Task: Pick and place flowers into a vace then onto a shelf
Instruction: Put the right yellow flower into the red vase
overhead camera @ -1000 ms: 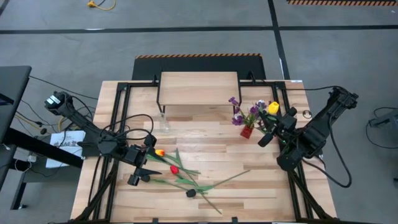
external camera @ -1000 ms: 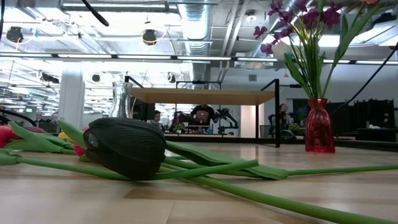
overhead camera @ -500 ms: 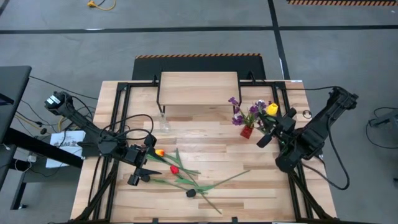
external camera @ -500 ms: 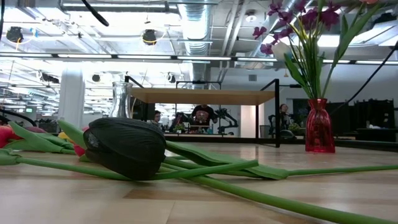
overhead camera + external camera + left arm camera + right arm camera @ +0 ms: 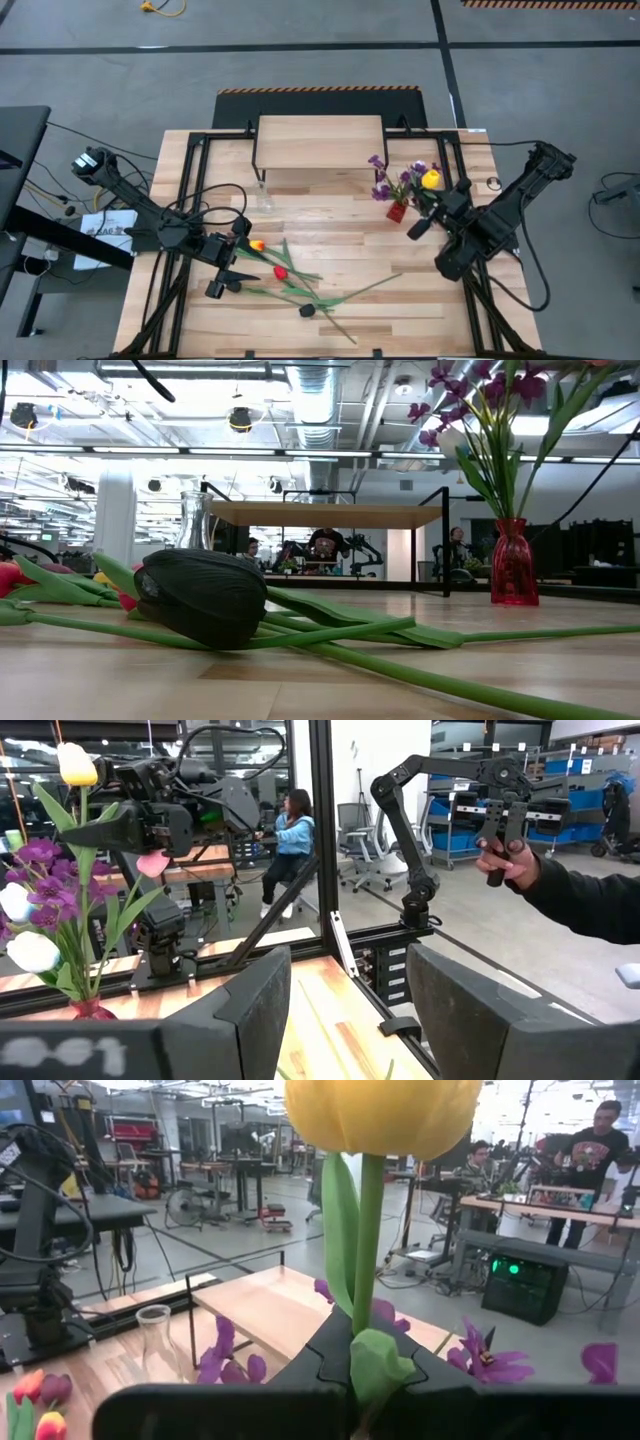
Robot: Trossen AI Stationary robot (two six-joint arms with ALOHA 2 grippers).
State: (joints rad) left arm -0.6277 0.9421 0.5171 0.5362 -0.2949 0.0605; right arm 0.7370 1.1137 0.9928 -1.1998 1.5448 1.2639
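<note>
Slatted table (image 5: 330,225). Near edge: loose flowers (image 5: 290,280) lying flat, left gripper (image 5: 222,272) beside them, fingers spread, holding nothing. Farther right: right gripper (image 5: 428,208) clamped on yellow tulip (image 5: 375,1115) stem, seemingly over the red vase (image 5: 397,211). Shelf (image 5: 320,142) at far edge.

Yellow tulip (image 5: 378,1110) head cropped by the frame's edge, its lower stem hidden behind the right hand (image 5: 375,1365)
</note>
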